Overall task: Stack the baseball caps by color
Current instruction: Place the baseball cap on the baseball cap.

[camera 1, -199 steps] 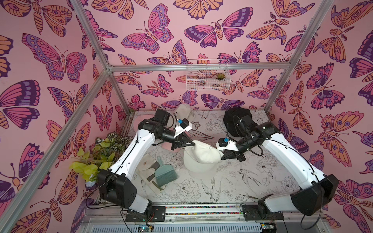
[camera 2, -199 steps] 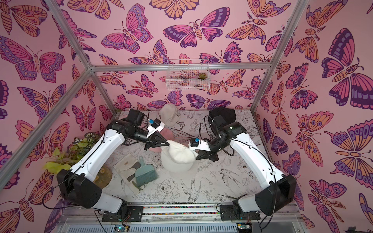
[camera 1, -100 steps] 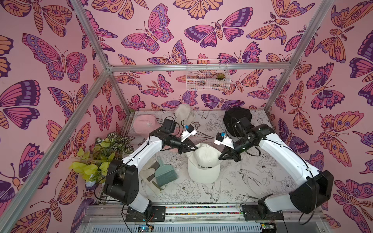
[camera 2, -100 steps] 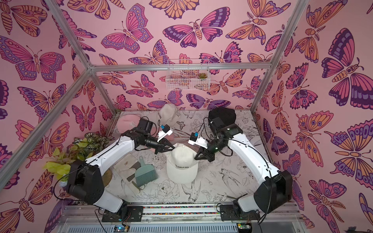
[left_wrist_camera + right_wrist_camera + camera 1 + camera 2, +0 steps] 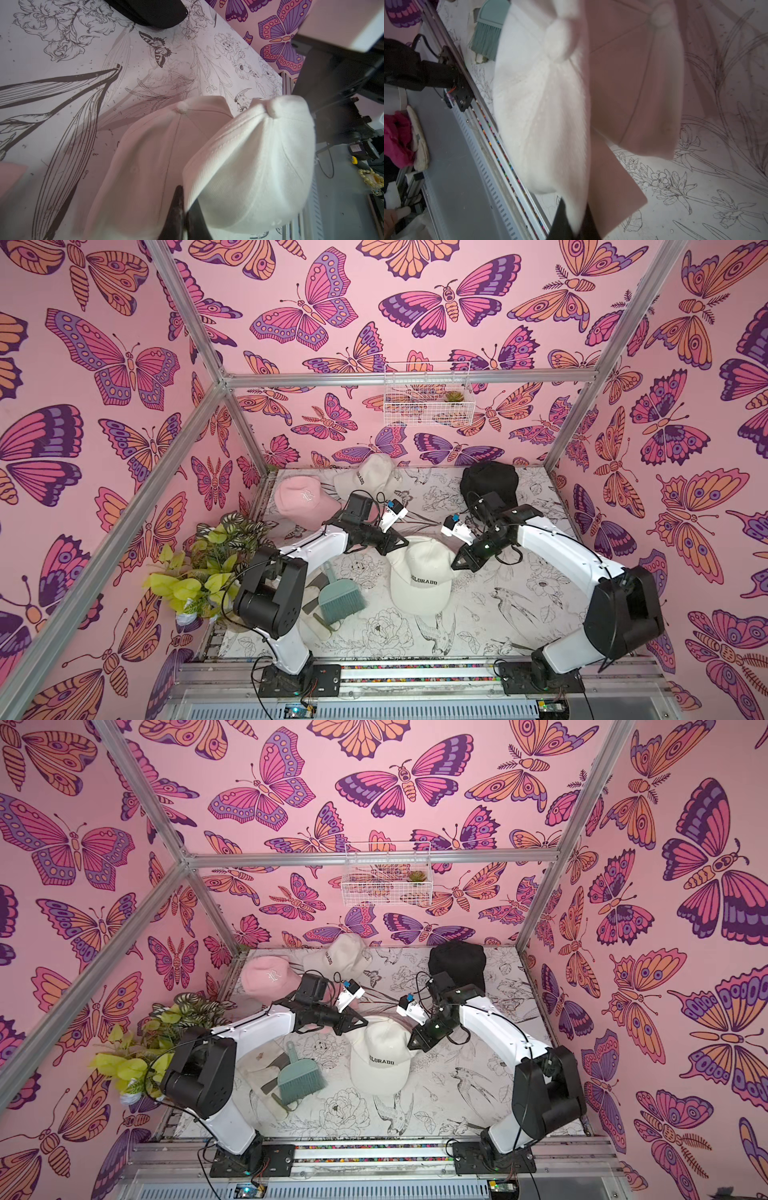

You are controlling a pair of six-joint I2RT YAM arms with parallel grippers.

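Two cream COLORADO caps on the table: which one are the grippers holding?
The middle cream cap, lettering facing front, pinched between the left gripper and right gripper. The other cream cap lies free at the back, beside the pink cap.

Top views high, facing down, wrist views close, sharing cream cap (image 5: 249,166)
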